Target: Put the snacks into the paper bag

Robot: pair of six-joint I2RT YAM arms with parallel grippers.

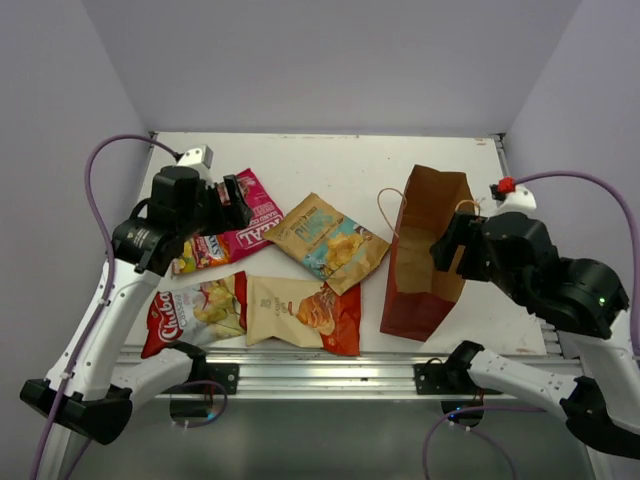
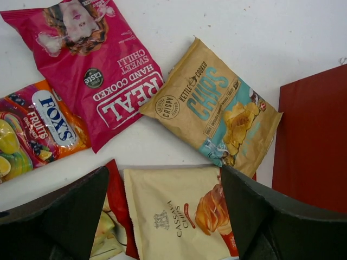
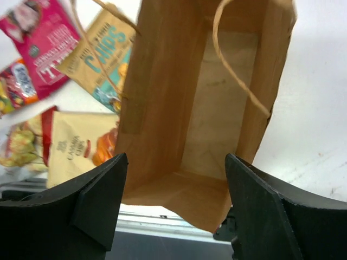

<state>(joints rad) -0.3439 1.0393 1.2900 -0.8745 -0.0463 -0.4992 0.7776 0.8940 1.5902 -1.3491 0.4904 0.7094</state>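
Observation:
Five snacks lie flat on the white table left of the paper bag (image 1: 428,262): a magenta "REAL" packet (image 1: 250,222), a tan-and-blue one (image 1: 328,243), a cream-and-orange one (image 1: 303,312), a red-and-white one (image 1: 195,315) and a small red-yellow one (image 1: 190,258). My left gripper (image 1: 236,200) hovers open above them, and in its wrist view the cream-and-orange packet (image 2: 173,216) lies between its fingers, untouched. The bag stands upright with its mouth open. My right gripper (image 3: 176,200) hangs open just over the mouth, and the bag's inside (image 3: 217,108) shows nothing in it.
The metal rail (image 1: 330,372) runs along the table's near edge, just in front of the packets and the bag. Grey walls close in the back and both sides. Twine handles (image 3: 233,70) loop over the bag's mouth. Bare table (image 1: 340,170) lies behind the packets.

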